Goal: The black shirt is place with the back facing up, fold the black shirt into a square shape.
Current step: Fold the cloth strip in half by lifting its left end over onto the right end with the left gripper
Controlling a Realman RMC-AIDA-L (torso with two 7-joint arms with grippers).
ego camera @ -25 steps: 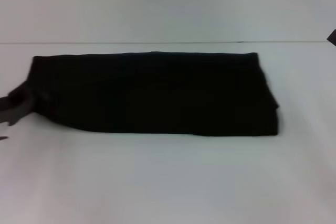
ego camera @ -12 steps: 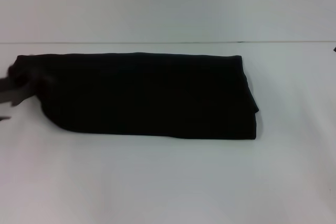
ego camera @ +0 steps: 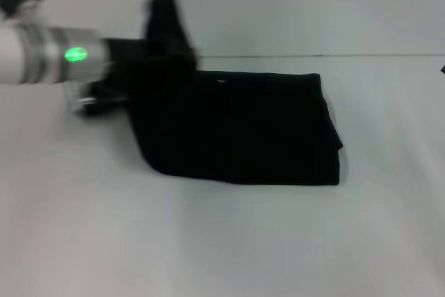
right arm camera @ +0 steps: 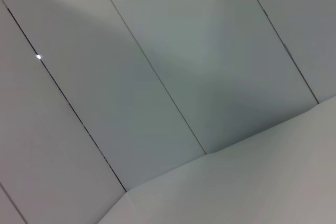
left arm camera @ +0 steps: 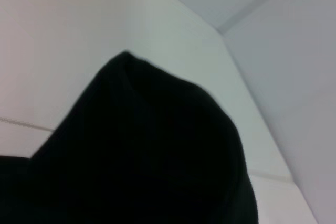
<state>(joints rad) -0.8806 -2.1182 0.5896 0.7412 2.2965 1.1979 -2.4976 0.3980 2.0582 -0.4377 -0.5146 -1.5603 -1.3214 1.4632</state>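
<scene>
**Left end of black shirt lifted off tabletop**

At far left in the head view: silver-white left arm (ego camera: 38,53) reaching in from the left edge, green light lit on its wrist. Just right of that, left pincer (ego camera: 135,67) dark and blurred against the cloth; fingers not distinguishable, so open or closed cannot tell. Raised flap of the black shirt (ego camera: 236,130) bunched at the pincer, standing up above the far edge of the tabletop (ego camera: 222,241) against the pale wall (ego camera: 278,5).

Toward the middle: rest of the shirt lying flat on the white tabletop as a long folded band, near edge slanting up toward the lifted left end. Small pale speck near its far edge.

At the right: shirt's right end flat, layered edges showing slightly uneven, well short of the tabletop's right side.

Left wrist view: dark mound of shirt fabric (left arm camera: 147,150) filling the lower part, white tabletop and wall behind.

Right wrist view: only pale wall panels and a pale surface; right pincer not seen.
</scene>
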